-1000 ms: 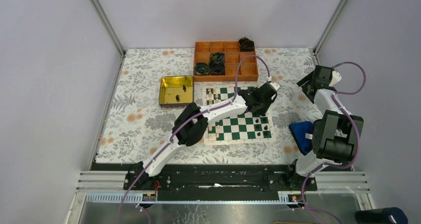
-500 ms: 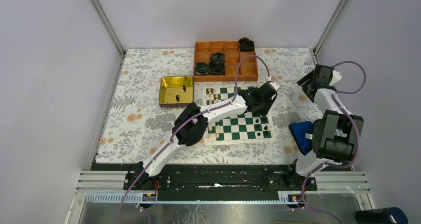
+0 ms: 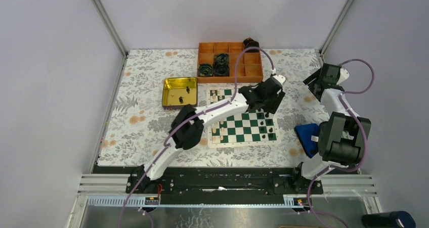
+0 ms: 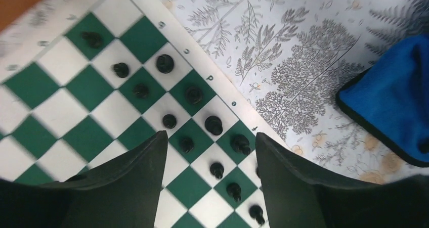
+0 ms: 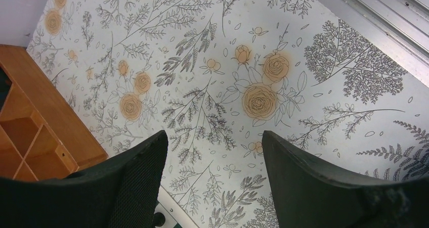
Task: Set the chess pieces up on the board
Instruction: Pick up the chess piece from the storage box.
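The left gripper (image 4: 210, 137) is hanging over the right edge of the board (image 4: 174, 36), where the black chess pieces (image 4: 213, 125) are standing in two rows. Its fingers are sitting wide apart and are holding nothing. The right gripper (image 5: 212, 137) is wide open as well, with nothing in it. It is waiting over the flowery table (image 5: 263, 101) near the far right corner, beside the orange tray (image 5: 30, 137). I am guessing the next job is fetching another piece. A few black ones are lying in the yellow tin (image 3: 180, 79), just off the board's far left corner. To do this well, the arm should be going straight up first, so its fingers are not bumping the little men below. Then it should be pinching one piece by its top, carrying it high over the rows, and setting it down in the middle of an empty square.
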Robot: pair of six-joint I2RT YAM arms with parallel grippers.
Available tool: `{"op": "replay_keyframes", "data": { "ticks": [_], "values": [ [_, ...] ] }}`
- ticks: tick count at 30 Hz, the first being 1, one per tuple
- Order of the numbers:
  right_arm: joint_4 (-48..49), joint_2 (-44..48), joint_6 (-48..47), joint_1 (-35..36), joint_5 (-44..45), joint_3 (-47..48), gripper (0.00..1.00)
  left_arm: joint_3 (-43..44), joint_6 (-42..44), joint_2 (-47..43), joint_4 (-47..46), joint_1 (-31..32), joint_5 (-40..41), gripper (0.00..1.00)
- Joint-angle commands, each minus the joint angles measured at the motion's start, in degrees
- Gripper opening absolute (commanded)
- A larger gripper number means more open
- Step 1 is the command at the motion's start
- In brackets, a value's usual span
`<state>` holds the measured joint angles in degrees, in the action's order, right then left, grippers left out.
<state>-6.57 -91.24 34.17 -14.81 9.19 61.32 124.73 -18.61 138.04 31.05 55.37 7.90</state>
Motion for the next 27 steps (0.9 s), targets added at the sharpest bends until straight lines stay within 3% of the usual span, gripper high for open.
{"op": "replay_keyframes", "data": {
  "ticks": [1,8,15,22,27],
  "values": [
    [2.36,2.27,-2.60,0.17,-2.68,2.69,0.75,-3.19,1.04,-12.56,-0.09,0.22,7.76,0.73],
    [-3.01,0.83,-10.83,8.14,-3.98,12.21,0.74,-21.22,-0.92,-34.80,0.10,-2.79,21.46,0.87],
    [-15.30,-10.59,-17.48,23.89,-7.99,34.86,0.73,-39.27,-8.18,-53.95,1.29,-9.52,28.35,0.98],
    [-27.97,-25.46,-22.12,40.24,-9.10,57.10,0.73,-51.78,-14.57,-67.13,4.28,-13.64,30.42,0.99],
    [-31.43,-34.58,-23.96,49.50,-11.27,67.53,0.73,-57.43,-19.21,-73.71,7.04,-13.98,30.53,0.99]
  ]
}}
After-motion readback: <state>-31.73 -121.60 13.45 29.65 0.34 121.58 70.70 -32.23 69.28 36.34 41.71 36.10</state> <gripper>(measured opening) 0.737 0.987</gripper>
